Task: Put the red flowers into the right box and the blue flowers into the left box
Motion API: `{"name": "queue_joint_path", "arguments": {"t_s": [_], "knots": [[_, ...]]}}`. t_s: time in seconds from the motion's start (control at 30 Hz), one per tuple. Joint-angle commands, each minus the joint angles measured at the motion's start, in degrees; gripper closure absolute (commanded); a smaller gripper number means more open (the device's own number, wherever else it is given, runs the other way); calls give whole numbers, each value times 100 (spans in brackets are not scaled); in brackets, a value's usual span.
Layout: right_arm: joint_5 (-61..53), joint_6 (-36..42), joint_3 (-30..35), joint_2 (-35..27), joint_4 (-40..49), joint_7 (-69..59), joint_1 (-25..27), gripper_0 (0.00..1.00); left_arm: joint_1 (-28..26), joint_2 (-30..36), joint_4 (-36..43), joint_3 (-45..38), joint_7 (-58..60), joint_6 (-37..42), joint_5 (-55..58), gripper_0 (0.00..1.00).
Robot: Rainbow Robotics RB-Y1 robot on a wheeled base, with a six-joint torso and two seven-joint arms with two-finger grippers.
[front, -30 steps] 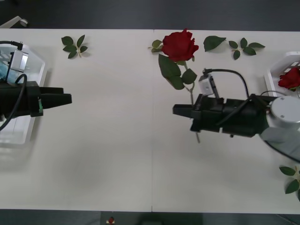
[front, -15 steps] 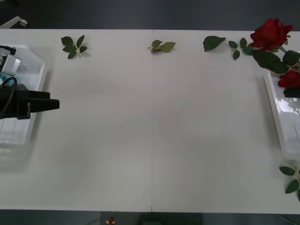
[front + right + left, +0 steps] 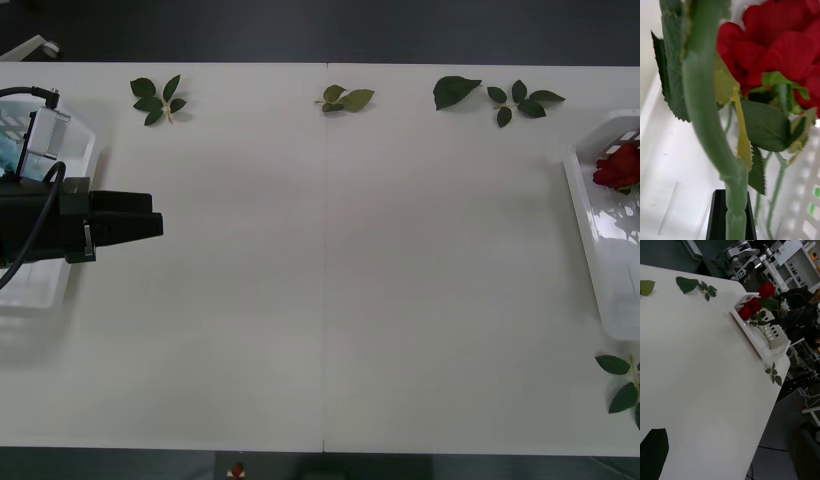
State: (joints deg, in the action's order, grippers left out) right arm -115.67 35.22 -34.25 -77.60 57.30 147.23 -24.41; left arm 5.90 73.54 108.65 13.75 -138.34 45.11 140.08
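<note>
Jaws of the right gripper clamp a red flower's stem above the right box; left jaws are open.

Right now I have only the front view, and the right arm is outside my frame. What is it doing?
Observer: The left wrist view catches it. One red rose hangs roughly level above the right box, clear of the table.
Operator: Is it held, or just propped there?
Observer: In the right wrist view its stem runs into the right gripper, which looks shut on it.
Operator: What is in the box below it?
Observer: At least two other red roses already lie inside, with their stems along the box.
</note>
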Motion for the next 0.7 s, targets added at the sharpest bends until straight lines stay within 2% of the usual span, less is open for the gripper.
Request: {"name": "queue_joint_path", "arguments": {"t_s": [0.03,0.4,0.43,0.5,0.63,0.7], "knots": [[387,-121,6,8,-272,87,-284,100,34,178,376,-153,-211,-90,160,8],[853,-622,6,447,-1072,78,-266,100,34,-86,622,-153,-237,-116,231,8],[871,-639,6,474,-1142,87,-266,97,34,-77,587,-162,-246,-116,239,8],[915,-639,6,509,-1221,104,-275,82,26,-77,526,-162,-281,-134,231,8],[994,-630,6,518,-1257,122,-284,43,26,-77,280,-215,-369,-134,239,8],[1020,-578,6,518,-1257,139,-301,31,34,-77,245,-223,-404,-116,257,8]]}}
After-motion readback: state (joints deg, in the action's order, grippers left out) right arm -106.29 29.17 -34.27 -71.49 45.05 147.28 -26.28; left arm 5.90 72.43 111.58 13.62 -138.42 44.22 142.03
